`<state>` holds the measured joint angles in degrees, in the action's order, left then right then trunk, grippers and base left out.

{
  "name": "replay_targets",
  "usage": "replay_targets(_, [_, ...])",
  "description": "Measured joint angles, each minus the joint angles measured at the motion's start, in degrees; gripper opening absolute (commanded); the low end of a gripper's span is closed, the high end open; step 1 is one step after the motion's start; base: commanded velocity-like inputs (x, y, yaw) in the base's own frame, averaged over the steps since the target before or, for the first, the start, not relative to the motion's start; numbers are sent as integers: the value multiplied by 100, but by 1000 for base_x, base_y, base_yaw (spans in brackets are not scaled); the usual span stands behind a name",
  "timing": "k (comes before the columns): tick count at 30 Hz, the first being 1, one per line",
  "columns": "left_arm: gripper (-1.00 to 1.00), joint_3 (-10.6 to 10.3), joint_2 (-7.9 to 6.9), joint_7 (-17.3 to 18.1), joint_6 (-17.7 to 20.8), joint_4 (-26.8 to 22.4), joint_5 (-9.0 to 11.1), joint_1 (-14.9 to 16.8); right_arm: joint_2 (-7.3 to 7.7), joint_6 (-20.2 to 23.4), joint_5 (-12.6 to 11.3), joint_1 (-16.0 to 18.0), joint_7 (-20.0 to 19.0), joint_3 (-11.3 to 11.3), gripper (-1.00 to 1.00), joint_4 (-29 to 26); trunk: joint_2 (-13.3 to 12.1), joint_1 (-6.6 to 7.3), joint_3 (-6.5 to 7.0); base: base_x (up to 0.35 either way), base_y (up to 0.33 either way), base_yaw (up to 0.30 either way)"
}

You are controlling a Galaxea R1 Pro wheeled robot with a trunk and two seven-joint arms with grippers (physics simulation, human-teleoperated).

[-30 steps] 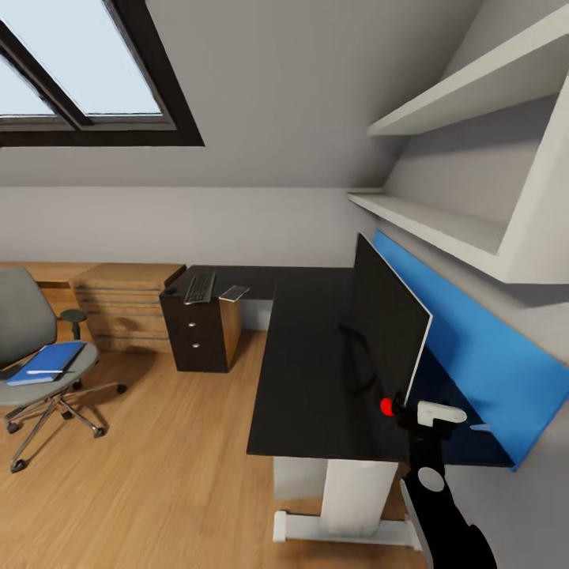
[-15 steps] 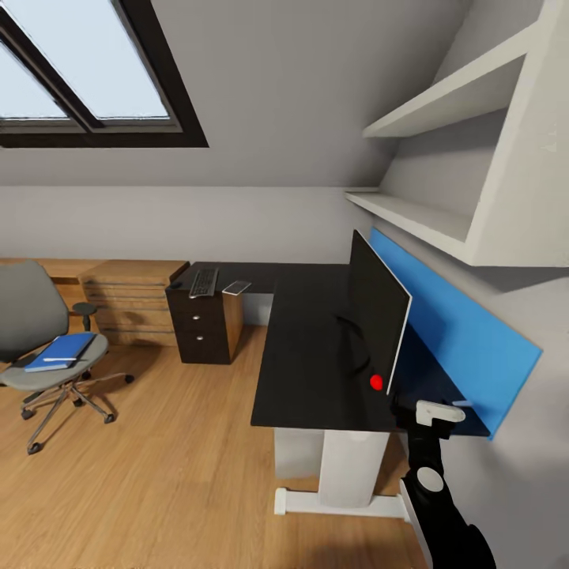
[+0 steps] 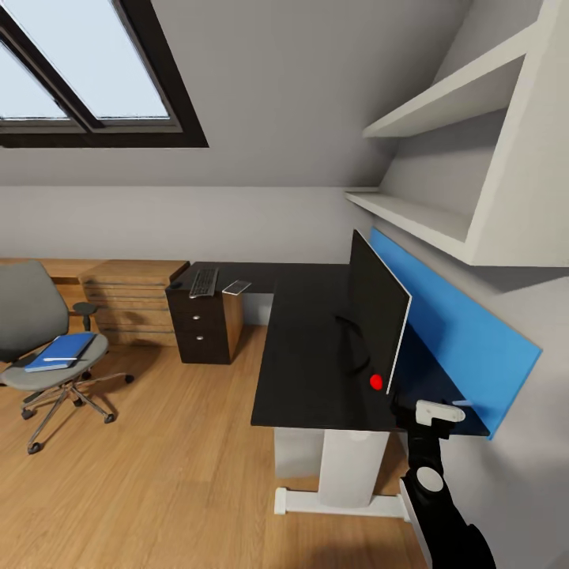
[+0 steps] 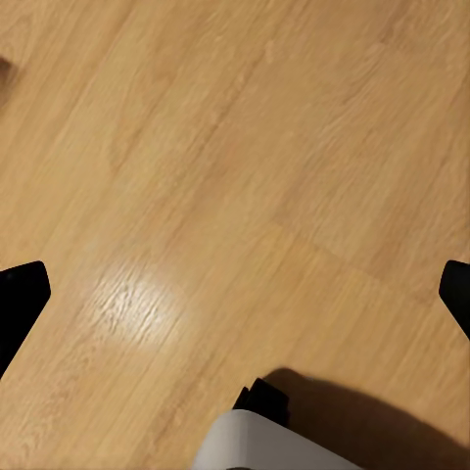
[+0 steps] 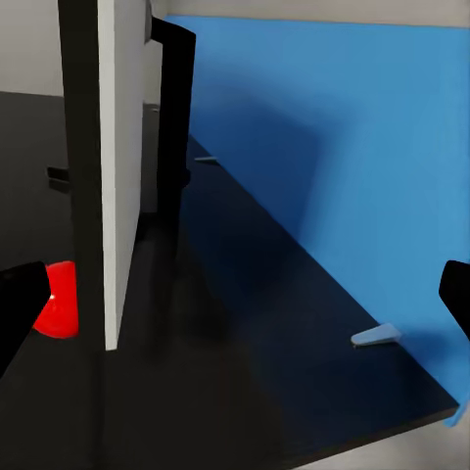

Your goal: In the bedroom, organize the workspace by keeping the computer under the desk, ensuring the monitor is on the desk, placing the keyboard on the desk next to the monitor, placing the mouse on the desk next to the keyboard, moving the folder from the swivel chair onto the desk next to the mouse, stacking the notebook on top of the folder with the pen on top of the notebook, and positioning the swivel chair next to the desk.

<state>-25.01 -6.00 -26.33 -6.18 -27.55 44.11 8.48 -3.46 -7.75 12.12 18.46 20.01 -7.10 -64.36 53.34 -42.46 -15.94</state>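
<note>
Folder: flat bright blue rectangle on the seat of the swivel chair, well apart from the bench, with a thin white pen across it; likely light, thin and a little flexible, best pinched at an edge overhanging the padding. Monitor: wide black panel, pale back, on edge along the bench's blue back panel; likely top-heavy. Right end effector sits at the bench's near corner, fingers spread, grasping nothing; left end effector likewise released, over floor.
</note>
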Motion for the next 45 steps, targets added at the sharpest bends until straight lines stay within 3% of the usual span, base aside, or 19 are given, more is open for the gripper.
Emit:
replay_targets(11, [100,3,0,2,0,0,2,0,-5,0,-17,-4,-25,36,100,106,-1,-4,0,-160,0,0])
replay_targets(14, [100,1,0,2,0,-2,-3,0,-2,-193,-16,-2,-34,115,100,583,-1,-4,0,-337,0,0])
replay_targets(17, [100,-13,5,2,0,-4,-15,0,15,-765,-6,0,-39,149,100,1249,-1,-4,0,-337,0,0])
replay_targets(21, [100,-29,24,2,0,-5,-28,0,29,-1151,-10,-4,-31,145,100,1778,-1,-4,0,-337,0,0])
replay_targets(32, [100,-55,60,14,-23,-63,-46,0,69,-1611,-20,-399,-5,142,100,2866,0,0,0,-143,0,0])
replay_targets(35, [100,-58,96,20,-60,-63,-43,0,67,-1793,-36,-435,-16,152,100,3433,-119,65,53,-5,0,0])
replay_targets(45, [100,-61,105,12,-54,-31,-27,0,45,-1870,-50,-445,-40,180,100,3852,-521,285,233,-1,0,0])
